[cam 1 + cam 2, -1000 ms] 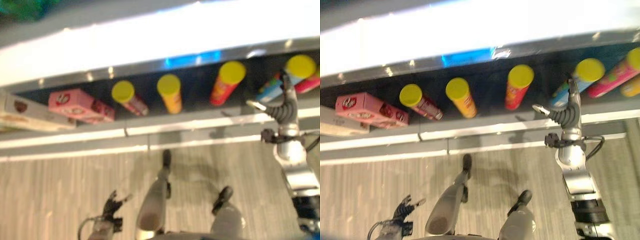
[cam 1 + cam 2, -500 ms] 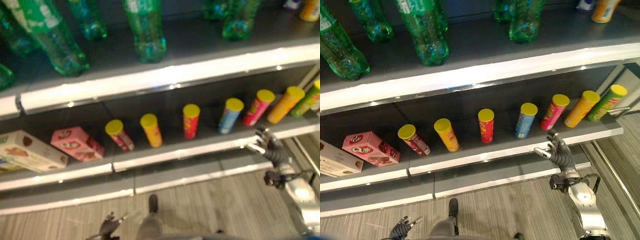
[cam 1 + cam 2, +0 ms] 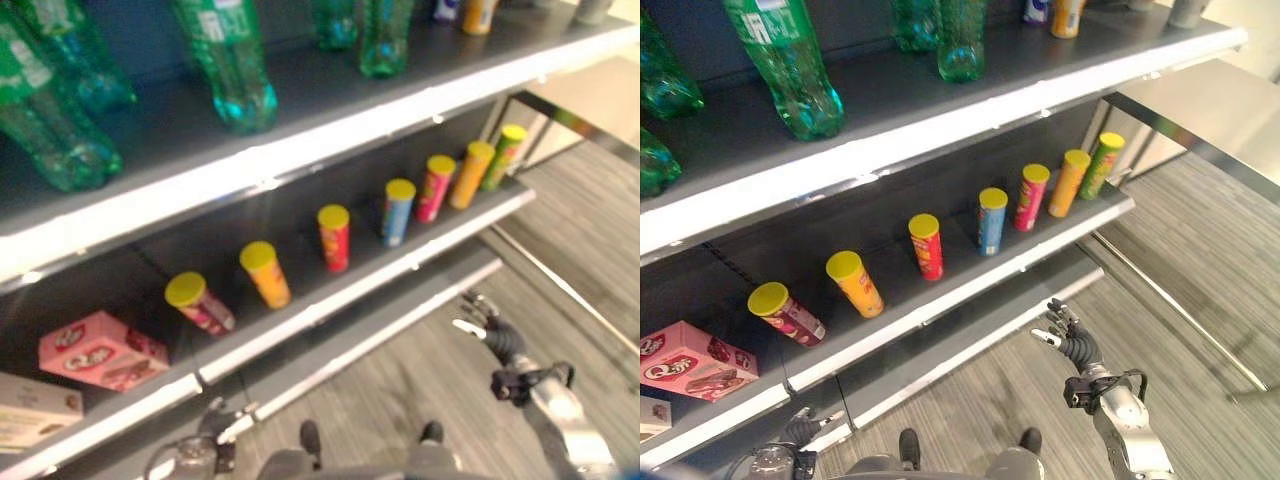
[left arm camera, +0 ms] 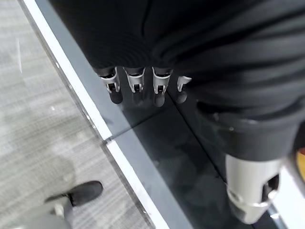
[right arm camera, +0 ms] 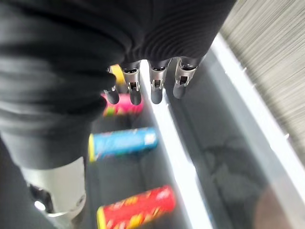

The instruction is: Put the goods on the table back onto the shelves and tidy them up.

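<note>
Several chip cans with yellow lids stand in a row on the lower dark shelf (image 3: 970, 290): a maroon can (image 3: 787, 313), an orange can (image 3: 855, 284), a red can (image 3: 927, 246), a blue can (image 3: 990, 220) and a pink can (image 3: 1031, 197) among them. My right hand (image 3: 1072, 343) hangs open and holds nothing, in front of the shelf's base, below the blue can. Its wrist view looks past relaxed fingers (image 5: 155, 81) at the blue can (image 5: 123, 143) and red can (image 5: 138, 207). My left hand (image 3: 800, 432) sits low by the shelf's base, fingers (image 4: 136, 83) straight, holding nothing.
Green bottles (image 3: 785, 65) stand on the upper shelf (image 3: 940, 125). A pink box (image 3: 690, 360) lies at the lower shelf's left end, with a pale box (image 3: 30, 420) beside it. Grey striped floor (image 3: 1180, 270) stretches to the right of the shelving.
The camera has swung up and to the right, bringing more shelves into view. My right hand has drawn back from the lower shelf's edge to a spot over the floor.
</note>
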Motion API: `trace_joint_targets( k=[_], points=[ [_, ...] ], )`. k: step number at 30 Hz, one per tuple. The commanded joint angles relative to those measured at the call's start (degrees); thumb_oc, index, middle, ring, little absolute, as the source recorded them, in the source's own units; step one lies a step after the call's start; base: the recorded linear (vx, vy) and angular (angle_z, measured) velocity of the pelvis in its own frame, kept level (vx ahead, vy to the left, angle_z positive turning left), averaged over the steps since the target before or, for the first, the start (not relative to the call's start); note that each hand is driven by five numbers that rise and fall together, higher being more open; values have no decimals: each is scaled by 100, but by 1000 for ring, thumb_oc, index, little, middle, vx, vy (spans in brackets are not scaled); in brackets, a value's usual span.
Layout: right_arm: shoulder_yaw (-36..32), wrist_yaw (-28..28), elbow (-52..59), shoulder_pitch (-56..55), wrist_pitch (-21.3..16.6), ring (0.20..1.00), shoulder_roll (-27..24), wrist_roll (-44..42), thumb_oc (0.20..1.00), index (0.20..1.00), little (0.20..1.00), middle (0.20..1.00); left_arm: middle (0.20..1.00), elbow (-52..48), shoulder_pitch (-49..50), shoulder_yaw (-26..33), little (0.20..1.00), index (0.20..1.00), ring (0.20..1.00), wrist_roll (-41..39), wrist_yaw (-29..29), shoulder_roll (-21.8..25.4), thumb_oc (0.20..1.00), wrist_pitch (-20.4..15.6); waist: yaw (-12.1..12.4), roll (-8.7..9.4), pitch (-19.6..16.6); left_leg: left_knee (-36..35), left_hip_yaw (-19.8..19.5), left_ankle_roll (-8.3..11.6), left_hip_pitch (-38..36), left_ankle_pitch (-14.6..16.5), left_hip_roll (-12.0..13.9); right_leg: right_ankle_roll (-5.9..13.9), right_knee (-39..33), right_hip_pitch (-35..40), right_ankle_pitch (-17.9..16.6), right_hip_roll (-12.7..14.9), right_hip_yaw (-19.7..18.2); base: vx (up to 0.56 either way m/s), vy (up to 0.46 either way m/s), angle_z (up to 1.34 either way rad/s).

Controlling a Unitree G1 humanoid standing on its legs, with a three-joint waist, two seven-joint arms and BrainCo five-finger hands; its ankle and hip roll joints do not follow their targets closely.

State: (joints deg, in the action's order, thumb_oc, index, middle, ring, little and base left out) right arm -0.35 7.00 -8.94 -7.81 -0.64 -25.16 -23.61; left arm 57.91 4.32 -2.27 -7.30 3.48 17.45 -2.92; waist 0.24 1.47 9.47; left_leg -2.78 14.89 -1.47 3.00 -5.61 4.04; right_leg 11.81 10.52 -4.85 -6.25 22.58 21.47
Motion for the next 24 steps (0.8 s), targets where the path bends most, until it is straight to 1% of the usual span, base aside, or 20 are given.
trace_joint_targets(
  k=[1, 3, 4, 5, 6, 7, 9, 10, 11, 12, 13, 14, 15, 17, 18, 20, 21, 22, 23, 24],
  points=[
    [-338, -284, 325, 709, -468, 1000, -184, 56, 1000, 1000, 1000, 1000, 1000, -96, 15, 185, 1000, 1000, 1000, 202, 60, 91, 1000, -40, 210, 55, -21, -19, -240, 367, -299, 707, -59, 108, -117, 116, -292, 331, 126, -128, -201, -51],
    [-443, -506, 351, 935, -549, 1000, -210, 164, 1000, 1000, 1000, 1000, 1000, -100, 110, 275, 1000, 1000, 1000, 117, 76, 119, 1000, -33, 442, 216, -178, 8, -7, 470, -152, 610, 143, 235, -173, 410, -679, 641, 279, -73, -324, -56],
    [-479, -564, 360, 1000, -565, 1000, -239, 164, 1000, 1000, 1000, 1000, 1000, -101, 140, 318, 1000, 1000, 1000, 93, 76, 155, 1000, -33, 537, 260, -240, 2, 10, 575, -154, 662, 285, 319, -218, 549, -737, 666, 292, -36, -255, -58],
    [-486, -565, 363, 1004, -566, 1000, -243, 164, 1000, 1000, 1000, 1000, 1000, -104, 133, 316, 1000, 1000, 1000, 93, 76, 151, 1000, -34, 533, 286, -226, 31, 60, 528, -93, 584, 245, 293, -254, 521, -819, 713, 335, -16, -468, -69],
    [-480, -656, 348, 1180, -578, 1000, -372, 246, 1000, 1000, 1000, 1000, 1000, -124, 181, 392, 1000, 1000, 1000, 45, 79, 216, 1000, -48, 698, 348, -298, 62, 137, 730, -31, 566, 558, 319, -412, 662, -1024, 786, 412, -79, -478, -54],
    [-475, -666, 369, 1266, -575, 1000, -463, 272, 1000, 1000, 1000, 1000, 1000, -151, 203, 427, 1000, 1000, 1000, 2, 86, 253, 1000, -63, 775, 391, -314, 77, 190, 797, 32, 488, 689, 319, -498, 676, -1160, 868, 497, -37, -687, -68],
    [-417, -695, 435, 1467, -570, 1000, -722, 370, 1000, 1000, 1000, 1000, 1000, -197, 193, 496, 1000, 1000, 1000, -68, 100, 343, 1000, -88, 888, 425, -320, 96, 352, 1037, 73, 324, 1064, 319, -723, 635, -1274, 909, 630, -22, -452, -62],
    [-410, -698, 433, 1480, -564, 1000, -726, 369, 1000, 1000, 1000, 1000, 1000, -200, 192, 502, 1000, 1000, 1000, -73, 99, 341, 1000, -86, 902, 400, -318, 94, 362, 1068, 56, 329, 1105, 319, -727, 636, -1260, 867, 614, 27, -353, -50],
    [-392, -691, 513, 1545, -561, 1000, -823, 383, 1000, 1000, 1000, 1000, 1000, -252, 192, 524, 1000, 1000, 1000, -115, 108, 363, 1000, -91, 937, 405, -306, 125, 407, 1169, 58, 259, 1265, 319, -774, 599, -1251, 858, 642, 49, -357, -63],
    [-390, -698, 560, 1614, -567, 1000, -963, 403, 1000, 1000, 1000, 1000, 1000, -267, 181, 537, 1000, 1000, 1000, -134, 106, 389, 1000, -93, 937, 444, -280, 149, 440, 1240, 59, 176, 1395, 319, -803, 540, -1203, 843, 673, 82, -490, -60],
    [-403, -710, 586, 1670, -575, 1000, -1092, 384, 1000, 1000, 1000, 1000, 1000, -324, 158, 517, 1000, 1000, 1000, -164, 99, 417, 1000, -123, 959, 402, -240, 128, 473, 1346, -26, 122, 1564, 319, -806, 519, -956, 724, 691, 194, -712, -65],
    [-434, -734, 700, 1752, -601, 1000, -1286, 377, 1000, 1000, 1000, 1000, 1000, -431, 196, 522, 1000, 1000, 1000, -234, 93, 432, 1000, -186, 939, 328, -213, 108, 512, 1508, -140, -127, 1964, 319, -821, 577, -205, 434, 795, 254, -724, -44],
    [-440, -769, 721, 1789, -599, 1000, -1454, 416, 1000, 1000, 1000, 1000, 1000, -488, 197, 511, 1000, 1000, 1000, -310, 110, 430, 1000, -210, 866, 244, -185, 127, 545, 1567, -171, -456, 2218, 319, -739, 602, 176, 220, 853, 247, -725, -28],
    [-462, -943, 702, 1872, -675, 1000, -1644, 407, 1000, 1000, 1000, 1000, 1000, -588, 122, 440, 1000, 1000, 1000, -378, 195, 381, 1000, -229, 732, 90, -108, 370, 615, 1596, -73, -1234, 2521, 144, -842, 767, 405, -182, 957, 85, -551, 0],
    [-418, -1083, 597, 1934, -675, 1000, -1782, 571, 1000, 1000, 1000, 1000, 1000, -693, 112, 391, 1000, 1000, 1000, -377, 192, 322, 1000, -256, 655, 46, -52, 541, 707, 1566, 33, -1391, 2569, 32, -1100, 877, 457, -465, 1017, 19, -562, 17],
    [-347, -1066, 613, 2011, -643, 1000, -1803, 613, 1000, 1000, 1000, 1000, 1000, -775, 148, 415, 1000, 1000, 1000, -411, 167, 282, 1000, -255, 615, -6, -39, 631, 702, 1538, 48, -1271, 2517, -24, -1293, 926, 470, -600, 999, 29, -328, 25],
    [-192, -1054, 592, 2098, -629, 1000, -1837, 714, 1000, 1000, 1000, 1000, 1000, -811, 247, 445, 1000, 1000, 1000, -500, 169, 212, 1000, -293, 707, 2, -44, 799, 404, 1417, 53, -948, 2169, -74, -1505, 895, 453, -740, 945, 152, -432, 2],
    [-16, -1002, 566, 2221, -586, 1000, -1879, 960, 1000, 1000, 1000, 1000, 1000, -840, 415, 508, 1000, 1000, 1000, -474, 127, 73, 1000, -294, 856, 41, -68, 1093, -153, 1179, 205, -251, 1476, -151, -1552, 853, 568, -914, 813, 157, -419, -22],
    [0, -1004, 555, 2236, -589, 1000, -1879, 962, 1000, 1000, 1000, 1000, 1000, -840, 421, 514, 1000, 1000, 1000, -473, 128, 68, 1000, -296, 845, 45, -72, 1147, -155, 1163, 228, -200, 1467, -139, -1552, 855, 572, -898, 813, 217, -450, -40],
    [57, -1007, 472, 2403, -589, 1000, -1837, 932, 1000, 1000, 1000, 1000, 1000, -818, 520, 521, 1000, 1000, 1000, -449, 113, -3, 1000, -292, 971, 73, -74, 1295, -348, 995, 352, 357, 921, -208, -1552, 880, 637, -1037, 690, 103, -247, -41]
  ],
)
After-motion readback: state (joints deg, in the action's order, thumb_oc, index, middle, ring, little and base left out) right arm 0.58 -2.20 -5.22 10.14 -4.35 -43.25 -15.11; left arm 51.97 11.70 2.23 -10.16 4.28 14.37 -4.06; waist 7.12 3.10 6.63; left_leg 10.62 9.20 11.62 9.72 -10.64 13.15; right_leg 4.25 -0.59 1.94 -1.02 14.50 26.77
